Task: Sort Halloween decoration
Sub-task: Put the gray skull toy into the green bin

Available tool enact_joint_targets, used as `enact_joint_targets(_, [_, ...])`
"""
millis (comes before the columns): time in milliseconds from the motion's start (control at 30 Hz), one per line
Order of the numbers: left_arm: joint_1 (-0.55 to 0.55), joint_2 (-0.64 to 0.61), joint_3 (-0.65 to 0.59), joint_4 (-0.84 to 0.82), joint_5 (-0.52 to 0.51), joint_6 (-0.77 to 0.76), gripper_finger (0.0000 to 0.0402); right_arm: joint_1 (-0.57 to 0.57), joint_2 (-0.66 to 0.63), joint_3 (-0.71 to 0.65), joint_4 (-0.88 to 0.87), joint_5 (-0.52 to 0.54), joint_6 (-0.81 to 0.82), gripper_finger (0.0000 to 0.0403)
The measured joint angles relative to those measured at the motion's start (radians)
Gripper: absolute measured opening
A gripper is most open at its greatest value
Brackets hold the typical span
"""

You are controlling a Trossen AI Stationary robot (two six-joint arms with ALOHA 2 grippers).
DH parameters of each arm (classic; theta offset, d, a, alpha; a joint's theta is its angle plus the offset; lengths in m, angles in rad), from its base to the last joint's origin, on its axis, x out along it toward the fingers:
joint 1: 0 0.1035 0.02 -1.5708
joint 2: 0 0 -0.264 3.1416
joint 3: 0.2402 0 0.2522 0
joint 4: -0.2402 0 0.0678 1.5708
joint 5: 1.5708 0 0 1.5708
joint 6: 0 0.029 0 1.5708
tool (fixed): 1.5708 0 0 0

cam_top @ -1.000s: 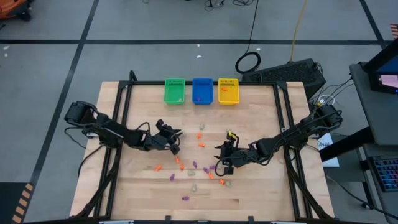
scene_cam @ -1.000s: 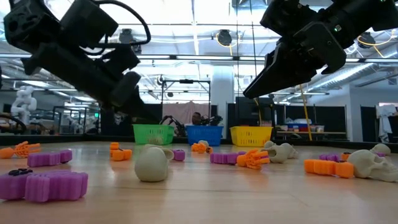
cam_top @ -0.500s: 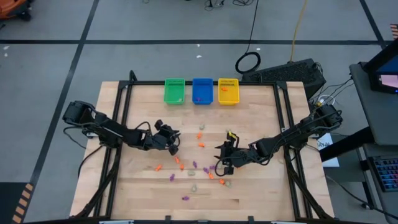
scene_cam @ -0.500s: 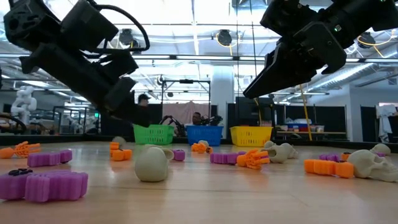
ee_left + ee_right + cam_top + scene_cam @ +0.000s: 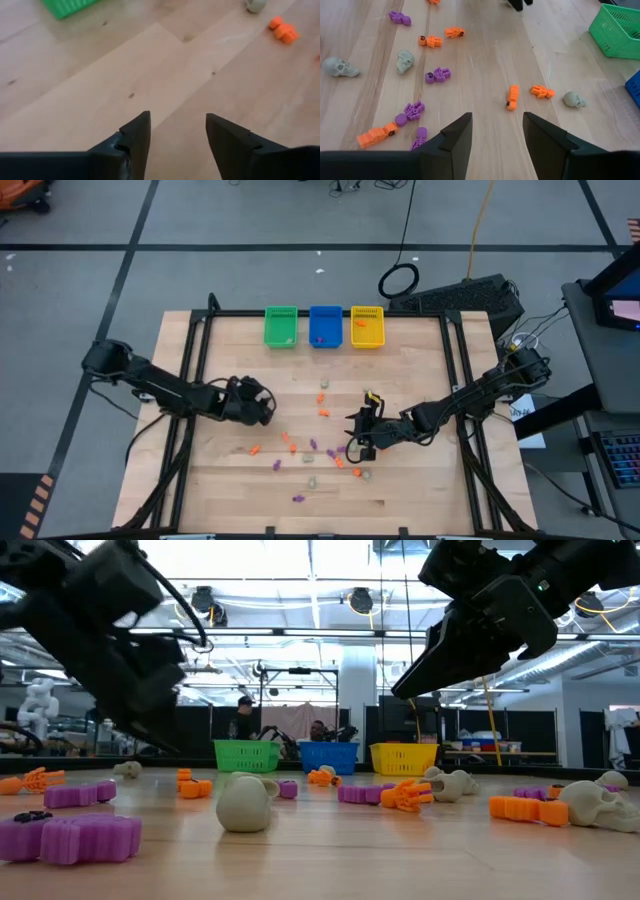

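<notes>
Pale wood table (image 5: 420, 380), seemingly matt plastic trinkets (image 5: 440, 75), plastic bins (image 5: 324, 326)

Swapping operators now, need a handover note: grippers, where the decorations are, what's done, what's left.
Left gripper: open, empty, over bare wood on the table's left half.
Right gripper: open, empty, hovering above the scattered pile.
Trinkets: most lie loose mid-table, in orange, purple and pale skulls.
Done: a few pieces show in the green bin, blue bin and yellow bin at the far edge.
Left: nearly all of the pile is unsorted; neither arm holds a piece.
</notes>
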Motion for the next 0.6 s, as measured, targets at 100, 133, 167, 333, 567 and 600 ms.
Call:
enact_joint_targets(100, [-0.033,-0.065,0.002,-0.093,0.001,-0.059,0.0197,0.0,0.0,0.0,0.001,0.0,0.0,0.0164])
enact_joint_targets(133, [-0.046,-0.085,0.004,-0.137,0.001,-0.085,0.0197,0.0,0.0,0.0,0.001,0.0,0.0,0.0164])
enact_joint_targets(167, [-0.059,-0.102,0.007,-0.185,0.001,-0.114,0.0197,0.0,0.0,0.0,0.001,0.0,0.0,0.0164])
enact_joint_targets(333, [-0.107,-0.153,0.01,-0.408,0.003,-0.27,0.0197,0.0,0.0,0.0,0.001,0.0,0.0,0.0164])
enact_joint_targets(567, [-0.138,-0.137,0.01,-0.42,-0.019,-0.282,0.0197,0.0,0.0,0.0,0.002,0.0,0.0,0.0164])
enact_joint_targets(600, [-0.14,-0.13,0.01,-0.419,-0.023,-0.283,0.0197,0.0,0.0,0.0,0.002,0.0,0.0,0.0164])
